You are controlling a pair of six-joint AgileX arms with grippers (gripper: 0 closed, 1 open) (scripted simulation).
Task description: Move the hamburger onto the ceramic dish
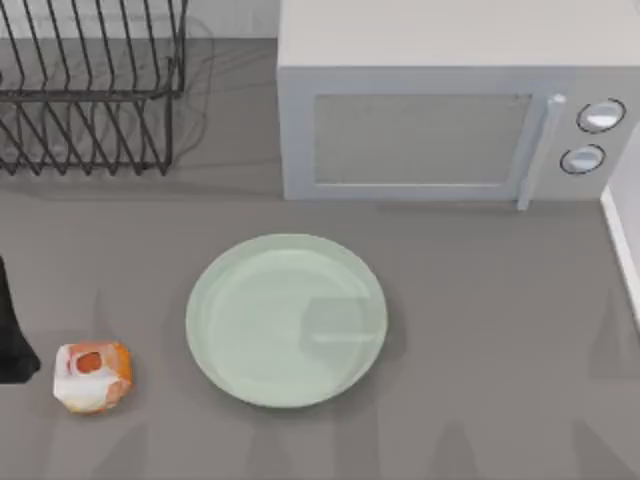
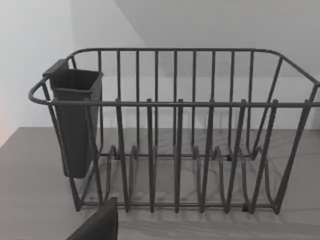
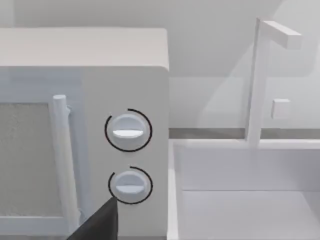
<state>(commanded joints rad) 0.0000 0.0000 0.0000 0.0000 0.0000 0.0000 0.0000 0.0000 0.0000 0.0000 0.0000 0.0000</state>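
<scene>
Grey tabletop filled the top view, and the ceramic dish lay near its middle, pale mint and bare. At about eight o'clock from the dish, well apart from it and near the table's left edge, the hamburger rested on the surface, not yet on the plate. A dark piece of the left arm intruded at the left edge, just beside the hamburger at its nine o'clock; whether that arm's fingers stood apart or together could not be told. At twelve o'clock from the dish stood a white microwave with its door closed and two dials on its right side. A dark wire dish rack sat at ten o'clock from the dish, in the far left corner.

From the left wrist view, the dish rack faced the camera, a dark cutlery cup hung on one end of it, and a dark gripper part showed at the frame's edge.

From the right wrist view, the microwave and its two dials stood beside a white sink with a faucet. A dark gripper part cut into the frame; its fingers' state could not be told.
</scene>
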